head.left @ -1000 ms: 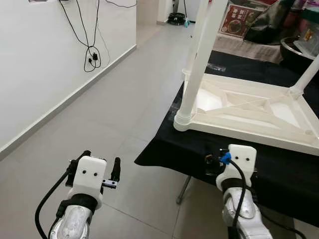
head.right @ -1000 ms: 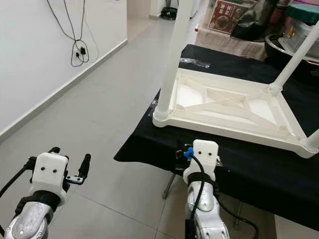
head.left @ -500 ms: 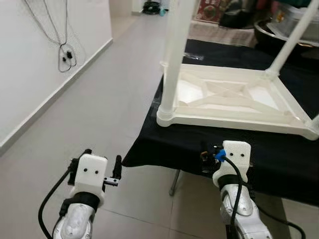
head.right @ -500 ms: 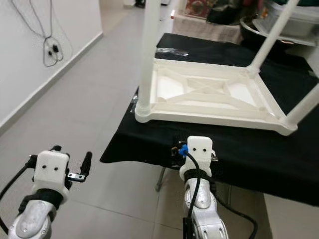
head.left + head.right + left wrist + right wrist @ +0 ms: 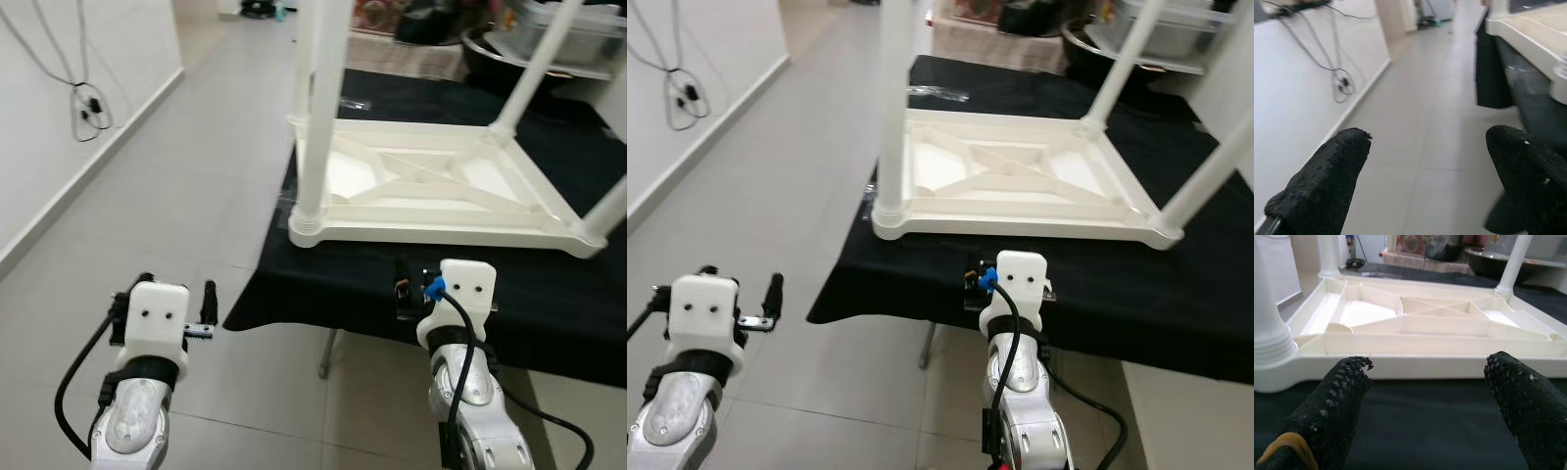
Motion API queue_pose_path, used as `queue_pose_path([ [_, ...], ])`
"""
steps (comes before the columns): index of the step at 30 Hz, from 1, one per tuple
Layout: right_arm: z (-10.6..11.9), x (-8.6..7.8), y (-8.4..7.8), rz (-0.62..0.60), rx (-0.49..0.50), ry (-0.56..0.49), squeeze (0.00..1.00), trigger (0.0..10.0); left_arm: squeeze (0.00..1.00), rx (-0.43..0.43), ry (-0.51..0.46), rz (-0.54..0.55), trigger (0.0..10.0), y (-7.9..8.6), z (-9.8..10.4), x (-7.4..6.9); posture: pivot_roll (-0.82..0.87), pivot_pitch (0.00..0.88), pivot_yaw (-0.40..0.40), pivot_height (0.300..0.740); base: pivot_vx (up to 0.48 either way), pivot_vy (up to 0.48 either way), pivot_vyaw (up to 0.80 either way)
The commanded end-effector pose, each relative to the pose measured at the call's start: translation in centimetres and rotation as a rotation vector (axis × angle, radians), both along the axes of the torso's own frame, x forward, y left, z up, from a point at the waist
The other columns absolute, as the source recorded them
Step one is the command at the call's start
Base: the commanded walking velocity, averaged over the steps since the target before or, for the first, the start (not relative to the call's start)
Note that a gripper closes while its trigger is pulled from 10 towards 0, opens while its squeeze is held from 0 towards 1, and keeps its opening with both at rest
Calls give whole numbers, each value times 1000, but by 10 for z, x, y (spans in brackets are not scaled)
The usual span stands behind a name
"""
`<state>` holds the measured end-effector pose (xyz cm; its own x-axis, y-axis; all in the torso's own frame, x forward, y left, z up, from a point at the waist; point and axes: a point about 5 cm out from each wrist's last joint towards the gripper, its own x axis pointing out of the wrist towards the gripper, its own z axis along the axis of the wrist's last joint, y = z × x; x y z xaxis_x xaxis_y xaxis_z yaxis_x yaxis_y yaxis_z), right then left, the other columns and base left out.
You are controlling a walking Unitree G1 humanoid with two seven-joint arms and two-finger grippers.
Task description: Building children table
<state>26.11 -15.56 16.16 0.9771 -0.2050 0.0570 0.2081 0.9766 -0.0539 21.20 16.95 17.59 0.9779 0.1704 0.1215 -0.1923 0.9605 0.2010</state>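
Note:
A white plastic children's table (image 5: pixel 431 191) lies upside down on a black cloth (image 5: pixel 549 294), its ribbed underside facing up. Its white legs stand upward, with the near-left leg (image 5: pixel 318 117) closest to me. My right gripper (image 5: pixel 436 281) hovers open over the cloth's front edge, just short of the table's near rail (image 5: pixel 1415 364); nothing sits between its fingers (image 5: pixel 1342 406). My left gripper (image 5: pixel 165 292) is open over the tiled floor, left of the cloth, with the cloth's edge off to one side in its wrist view (image 5: pixel 1425 186).
A white wall with hanging black cables (image 5: pixel 86 103) runs along the left. A metal support leg (image 5: pixel 329 352) shows under the cloth. A clear plastic wrapper (image 5: pixel 355 103) lies on the cloth's far side, and a metal bowl (image 5: pixel 490 44) and boxes stand behind.
The camera has swung, so the table sits more central and squarer in view. Both grippers stay open and hold nothing.

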Motion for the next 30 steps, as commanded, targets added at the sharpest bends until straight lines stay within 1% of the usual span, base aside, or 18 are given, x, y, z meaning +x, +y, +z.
queue_pose_path([
  [1, -1, 1, -10, -49, -11, -3, 0, 10000, 0, 14, -12, 18, 10000, 2, 4, -1, 129, 107, -79, 740, 0, 0, 0],
  [11, 12, 14, -28, -124, -7, -59, 0, 10000, 0, 32, -37, 31, 10000, 8, 10, 3, 133, 78, -83, 740, 0, 0, 0],
  [15, 13, 16, -29, -122, 3, -64, 0, 10000, 0, 28, -37, 29, 10000, 7, 10, 3, 134, 73, -83, 740, 0, 0, 0],
  [17, 6, 11, -20, -67, 17, -31, 0, 10000, 0, 13, 6, -21, 10000, 1, 2, 0, 136, 65, -85, 740, 0, 0, 0],
  [18, 6, 11, -20, -67, 17, -31, 0, 10000, 0, 13, 6, -21, 10000, 1, 2, 0, 136, 65, -85, 740, 0, 0, 0],
  [19, 1, 6, -13, -30, 20, -12, 0, 10000, 0, 15, 29, -40, 10000, -2, -3, -2, 132, 61, -87, 740, 0, 0, 0],
  [20, 1, 6, -13, -30, 20, -12, 0, 10000, 0, 15, 29, -40, 10000, -2, -3, -2, 132, 61, -87, 740, 0, 0, 0],
  [21, -4, 1, -5, 8, 25, 8, 0, 10000, 0, 9, 59, -66, 10000, -6, -9, -5, 130, 62, -83, 740, 0, 0, 0],
  [22, -4, 1, -5, 8, 25, 8, 0, 10000, 0, 9, 59, -66, 10000, -6, -9, -5, 130, 62, -83, 740, 0, 0, 0],
  [23, -9, -5, 2, 49, 19, 26, 0, 10000, 0, 19, 80, -83, 10000, -9, -14, -7, 128, 59, -84, 740, 0, 0, 0],
  [24, -9, -5, 2, 49, 19, 26, 0, 10000, 0, 19, 80, -83, 10000, -9, -14, -7, 128, 59, -84, 740, 0, 0, 0],
  [25, -14, -10, 9, 82, 17, 45, 0, 10000, 0, 41, 92, -111, 10000, -13, -17, -9, 125, 59, -83, 740, 0, -398, 0],
  [26, -14, -10, 9, 82, 17, 45, 0, 10000, 0, 41, 92, -111, 10000, -13, -17, -9, 125, 59, -83, 740, 0, -398, 0],
  [27, -21, -15, 17, 128, 21, 80, 0, 10000, 0, 52, 109, -161, 10000, -19, -23, -10, 119, 61, -81, 740, 0, -435, 0],
  [30, -23, -15, 19, 142, 25, 90, 0, 10000, 0, 58, 113, -175, 10000, -21, -25, -10, 119, 61, -81, 740, 0, -435, 0],
])
